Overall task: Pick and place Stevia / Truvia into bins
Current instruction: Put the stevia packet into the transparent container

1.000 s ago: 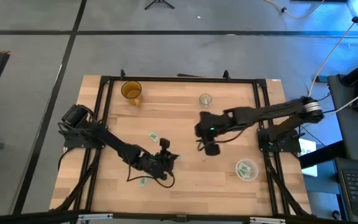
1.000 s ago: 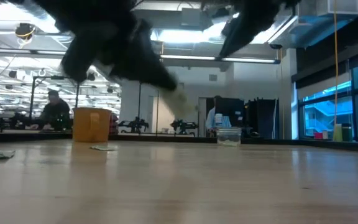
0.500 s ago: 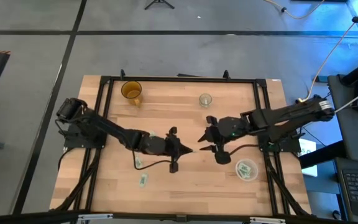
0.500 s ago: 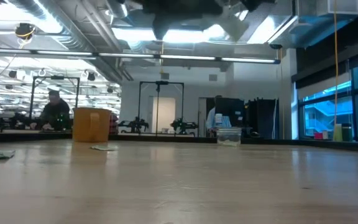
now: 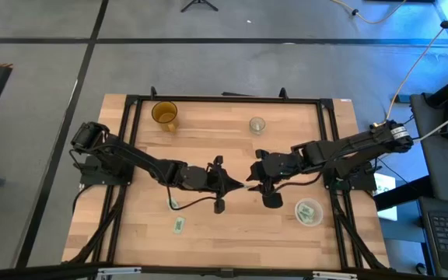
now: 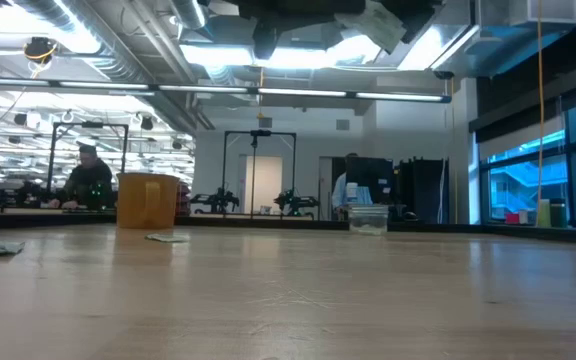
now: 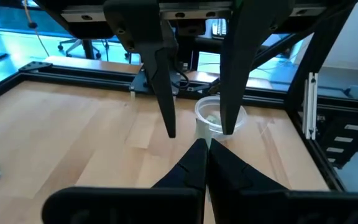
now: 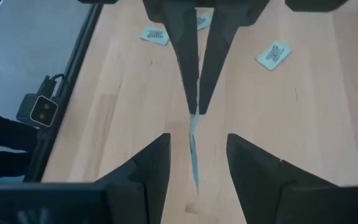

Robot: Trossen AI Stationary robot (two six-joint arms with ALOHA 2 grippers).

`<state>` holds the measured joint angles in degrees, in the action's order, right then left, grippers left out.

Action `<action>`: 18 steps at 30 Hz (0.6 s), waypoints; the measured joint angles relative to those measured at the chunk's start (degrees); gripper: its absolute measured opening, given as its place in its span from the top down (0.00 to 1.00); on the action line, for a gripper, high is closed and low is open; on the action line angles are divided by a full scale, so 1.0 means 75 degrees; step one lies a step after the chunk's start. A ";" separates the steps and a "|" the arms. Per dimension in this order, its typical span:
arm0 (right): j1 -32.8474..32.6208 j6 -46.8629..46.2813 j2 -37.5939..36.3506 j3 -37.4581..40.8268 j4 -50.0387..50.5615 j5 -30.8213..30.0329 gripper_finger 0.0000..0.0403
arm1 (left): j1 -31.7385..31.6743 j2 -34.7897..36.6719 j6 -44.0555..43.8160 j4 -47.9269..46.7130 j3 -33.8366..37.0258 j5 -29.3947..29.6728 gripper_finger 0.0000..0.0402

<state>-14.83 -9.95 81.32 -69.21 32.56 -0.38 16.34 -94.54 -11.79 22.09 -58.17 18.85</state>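
In the high view the two dark six-joint arms reach inward from the left and right edges of the frame and meet tip to tip just below its centre. The left arm's two-finger gripper (image 5: 236,187) points right with its fingers pinched together on a thin edge-on white sachet (image 8: 193,146). The right arm's two-finger gripper (image 5: 252,185) faces it, fingers spread apart on either side of the left gripper's tips.

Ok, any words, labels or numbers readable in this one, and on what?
No text can be read anywhere.
Loose sachets: green print, too blurred to read.
Held sachet, edge-on in the left gripper: its faces do not show.
Orange cup and round clear container: no label visible.
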 joint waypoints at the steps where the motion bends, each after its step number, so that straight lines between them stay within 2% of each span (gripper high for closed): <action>1: 0.0000 -0.0046 0.0000 0.0000 0.0013 0.0000 0.60 | 0.0000 0.0000 0.0006 -0.0003 0.0000 0.0000 1.00; 7: 0.0000 -0.0314 0.0000 0.0000 0.0048 0.0001 0.64 | 0.0000 0.0000 0.0114 -0.0001 0.0000 0.0006 0.99; 18: 0.0000 -0.0412 -0.0003 0.0000 0.0099 0.0132 0.92 | -0.0003 0.0000 0.0239 0.0041 0.0003 0.0023 0.99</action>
<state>-14.83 -13.04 81.30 -69.21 33.30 0.61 16.32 -94.54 -10.00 22.39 -58.15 19.03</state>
